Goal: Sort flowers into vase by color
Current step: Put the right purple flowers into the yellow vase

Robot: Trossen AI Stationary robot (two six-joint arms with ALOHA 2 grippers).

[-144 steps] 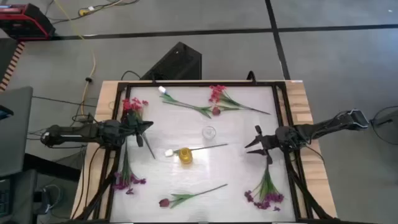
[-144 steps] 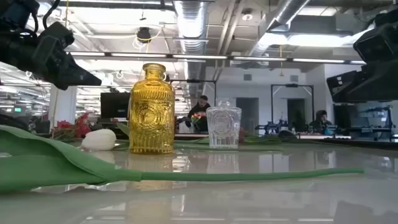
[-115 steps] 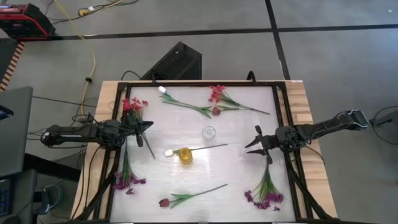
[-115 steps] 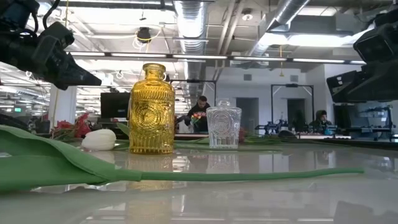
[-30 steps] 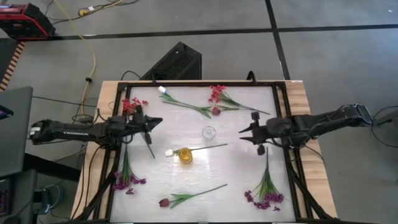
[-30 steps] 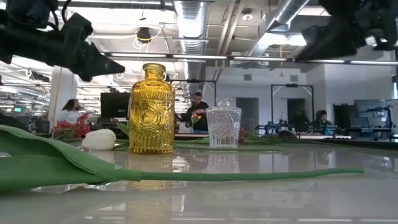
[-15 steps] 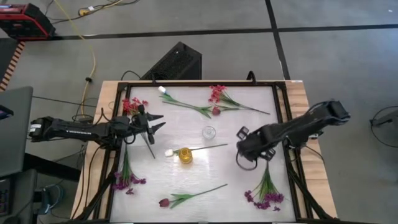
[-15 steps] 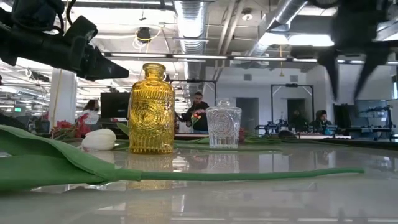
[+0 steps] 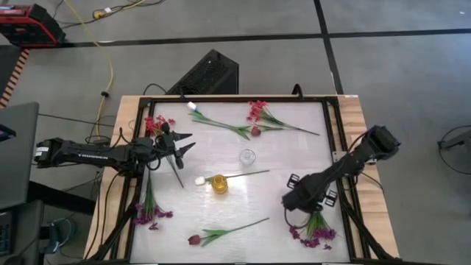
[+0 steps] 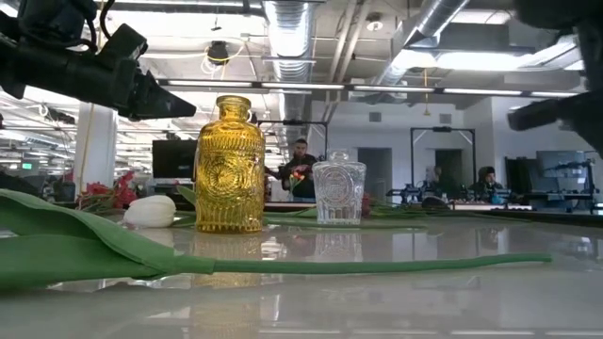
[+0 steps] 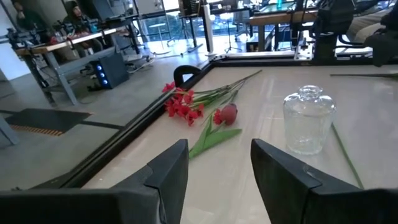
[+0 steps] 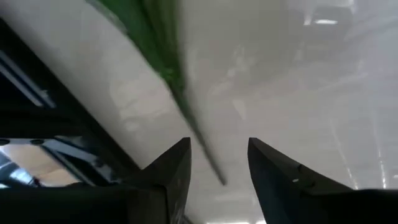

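Flowers lie scattered on the white table. A purple sprig [image 9: 315, 234] lies near right, another [image 9: 147, 213] near left. A red-pink sprig [image 9: 156, 124] is far left and another [image 9: 256, 110] far middle, beside a dark-red bud [image 11: 229, 114]. A yellow vase [image 9: 220, 183] and a clear vase [image 9: 247, 156] stand mid-table. My right gripper [image 9: 291, 199] points down, open, with the near-right sprig's green stem [image 12: 180, 93] showing between its fingers. My left gripper [image 9: 184, 144] hovers level at the left, open and holding nothing.
A white bud [image 9: 199, 180] lies against the yellow vase, its stem [image 9: 246, 174] running right. A dark-red bud with a long stem [image 9: 221, 233] lies near the front edge. A white bud's sprig [image 9: 210, 118] lies at the far left. A black frame [image 9: 338, 147] rims the table.
My left gripper has opened while moving slightly up and toward the table's middle. My right gripper has swung from the right middle of the table toward the near edge and down. It has tipped from level to pointing down over the near-right purple sprig's stem.
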